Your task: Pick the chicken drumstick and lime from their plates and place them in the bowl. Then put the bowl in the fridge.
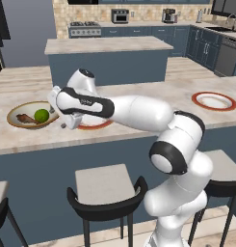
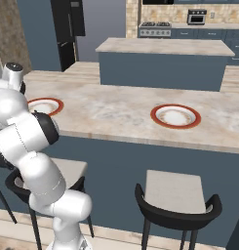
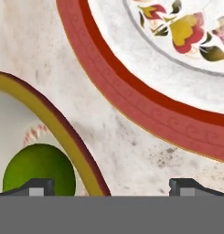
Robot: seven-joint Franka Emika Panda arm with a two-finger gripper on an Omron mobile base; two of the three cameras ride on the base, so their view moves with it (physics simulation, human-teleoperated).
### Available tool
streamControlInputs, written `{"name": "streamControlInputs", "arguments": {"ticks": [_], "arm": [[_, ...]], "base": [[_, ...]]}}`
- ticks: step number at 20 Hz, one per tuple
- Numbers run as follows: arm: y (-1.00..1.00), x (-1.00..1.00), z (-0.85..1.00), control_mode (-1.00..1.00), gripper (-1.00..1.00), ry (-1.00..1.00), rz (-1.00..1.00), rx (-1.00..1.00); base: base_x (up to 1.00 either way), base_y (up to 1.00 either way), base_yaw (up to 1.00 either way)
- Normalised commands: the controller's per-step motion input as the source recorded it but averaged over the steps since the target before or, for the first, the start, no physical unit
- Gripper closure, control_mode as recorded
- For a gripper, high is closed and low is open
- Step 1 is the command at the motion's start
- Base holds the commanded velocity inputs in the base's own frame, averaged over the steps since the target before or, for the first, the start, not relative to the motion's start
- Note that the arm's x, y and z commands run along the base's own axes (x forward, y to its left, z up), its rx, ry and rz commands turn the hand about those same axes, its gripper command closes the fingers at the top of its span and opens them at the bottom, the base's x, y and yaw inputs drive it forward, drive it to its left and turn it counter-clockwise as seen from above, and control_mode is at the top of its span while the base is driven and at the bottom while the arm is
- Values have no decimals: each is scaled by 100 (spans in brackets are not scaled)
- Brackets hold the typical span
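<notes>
The tan bowl [image 1: 16, 112] sits at the left of the counter with the brown chicken drumstick [image 1: 26, 118] and the green lime [image 1: 41, 115] inside it. In the hand view the lime [image 3: 38, 168] lies behind the bowl's brown rim [image 3: 63, 130]. My gripper [image 1: 62, 124] hangs low between the bowl and the nearer red-rimmed plate [image 1: 96, 123]. It is open, with its fingertips [image 3: 38, 186] wide apart over the bare counter and the bowl's edge, holding nothing. That plate [image 3: 145, 107] fills the upper right of the hand view. A second plate [image 1: 214, 101] is bare at the right. The dark fridge [image 2: 67, 34] stands far back.
Grey stools [image 1: 104, 185] with dark backs stand along the near side of the counter. A kitchen island [image 1: 107, 58] runs behind the counter, with blue cabinets [image 1: 206, 46] and a stove [image 1: 85, 30] beyond it.
</notes>
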Motion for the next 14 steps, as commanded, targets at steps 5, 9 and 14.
{"name": "streamControlInputs", "arguments": {"ticks": [5,9,14], "arm": [[5,8,-5,-100,-100,7,-1,0],[6,5,-5,-100,-100,3,-2,0],[11,5,-3,-100,-100,0,-2,0]], "base": [[0,0,0],[0,0,0],[0,0,0]]}}
